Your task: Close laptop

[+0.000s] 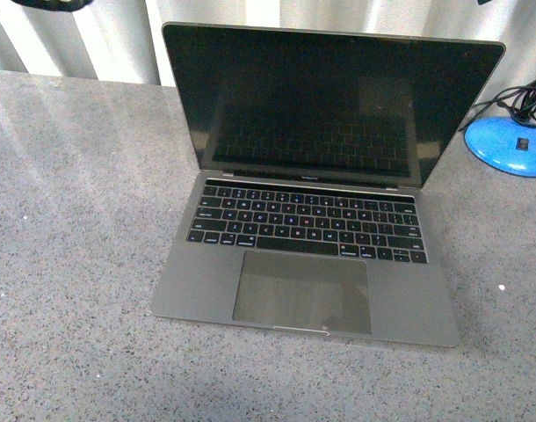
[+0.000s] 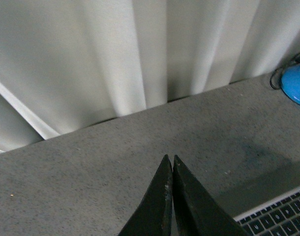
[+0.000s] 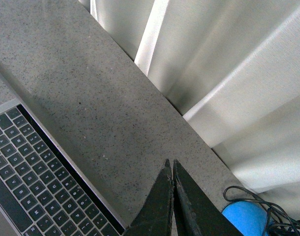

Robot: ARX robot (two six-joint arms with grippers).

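Observation:
The laptop point(image 1: 303, 290) stands open in the middle of the front view, its grey base flat on the table and its black screen point(image 1: 329, 105) upright and dark. Only a bit of each arm shows in that view, at the top edge. In the left wrist view my left gripper point(image 2: 169, 158) is shut with nothing in it, above bare table beside a corner of the laptop point(image 2: 278, 211). My right gripper point(image 3: 170, 162) is also shut and empty, hanging over the table just off the keyboard edge of the laptop point(image 3: 32, 172).
The grey speckled table point(image 1: 75, 220) runs back to a white curtain point(image 1: 101, 35). A blue round object point(image 1: 510, 145) with black cables lies at the back right, close to my right gripper; the blue object point(image 3: 243, 219) shows beside it.

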